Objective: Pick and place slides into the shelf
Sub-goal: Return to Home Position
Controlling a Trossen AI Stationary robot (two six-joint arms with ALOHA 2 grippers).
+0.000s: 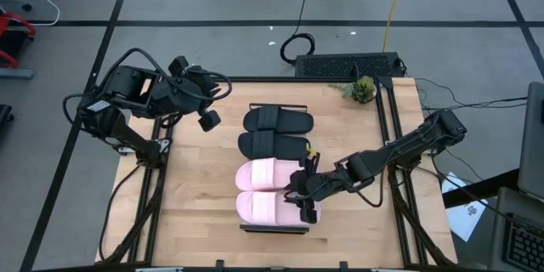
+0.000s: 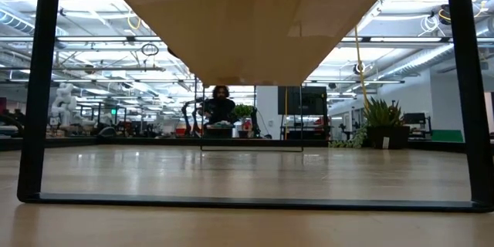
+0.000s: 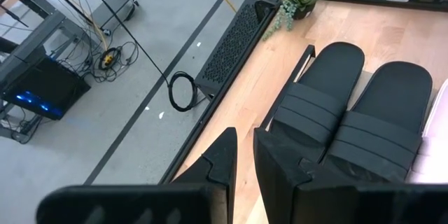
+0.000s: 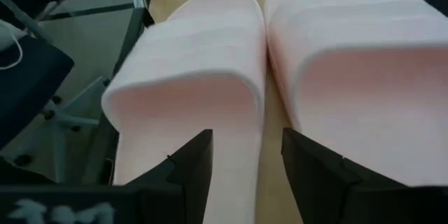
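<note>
Four slides lie side by side on the shelf (image 1: 278,107) in the middle of the table. The two black ones (image 1: 278,121) (image 1: 274,145) are at the far end and the two pink ones (image 1: 268,174) (image 1: 265,207) at the near end. My right gripper (image 1: 304,197) is open at the pink pair's right-hand ends. In its wrist view (image 4: 245,157) the fingers stand over that end of the nearer pink slide (image 4: 189,70), close beside the farther one (image 4: 357,63). My left gripper (image 1: 210,120) hangs raised to the left of the black slides (image 3: 318,98), open by a narrow gap (image 3: 241,154). My right gripper is open over the right-hand end of the nearer pink slide (image 4: 238,133), coming at a slant from the table's right. I cannot tell whether its fingers (image 4: 192,164) touch the slide.
A small potted plant (image 1: 363,90) stands at the table's far right corner, with a black perforated box (image 1: 348,65) behind the far edge. Bare tabletop (image 1: 195,187) lies left of the shelf. The low view looks under the shelf board (image 2: 247,15); a person (image 2: 221,104) sits far back.
</note>
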